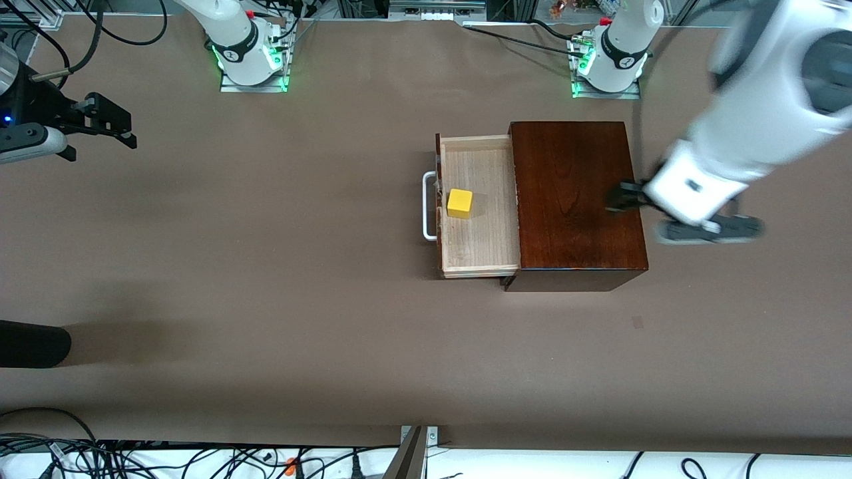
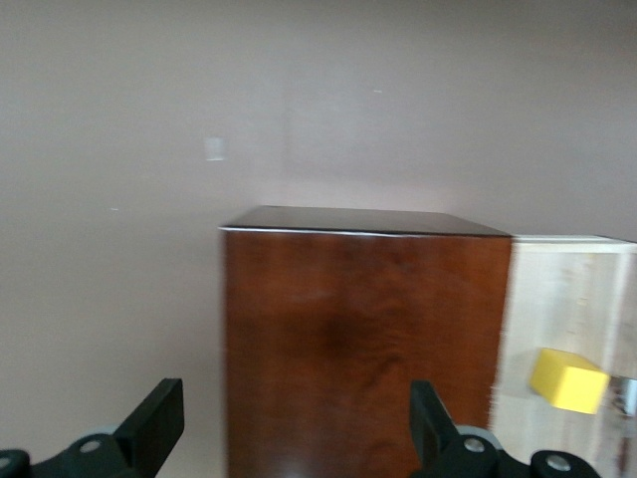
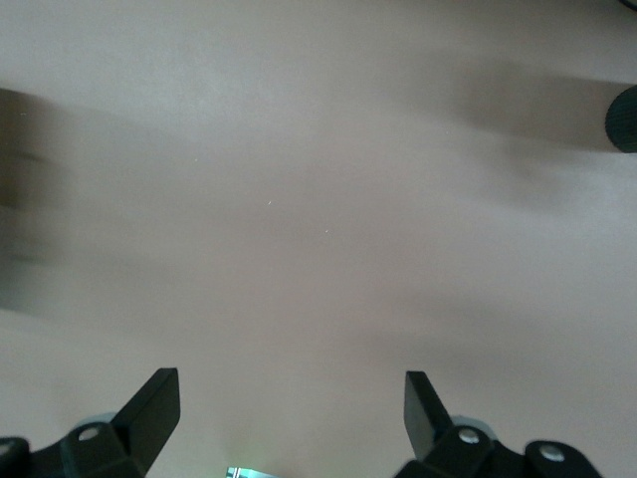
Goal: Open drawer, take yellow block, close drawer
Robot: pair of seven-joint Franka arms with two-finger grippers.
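The drawer (image 1: 479,206) stands pulled out of the dark mahogany box (image 1: 576,199) toward the right arm's end of the table, its white handle (image 1: 429,205) leading. The yellow block (image 1: 460,203) sits in the pale wood tray near the handle; the left wrist view shows it too, the yellow block (image 2: 568,379) in the drawer (image 2: 562,299) beside the box (image 2: 363,329). My left gripper (image 1: 622,199) hangs open over the box's edge at the left arm's end, left gripper (image 2: 294,403) holding nothing. My right gripper (image 1: 123,130) waits open over bare table, right gripper (image 3: 291,393) empty.
A black rounded object (image 1: 33,342) pokes in at the table's edge at the right arm's end, nearer the front camera. Cables (image 1: 133,459) lie along the table's front edge. A small pale patch (image 1: 638,322) marks the brown table surface (image 1: 266,266).
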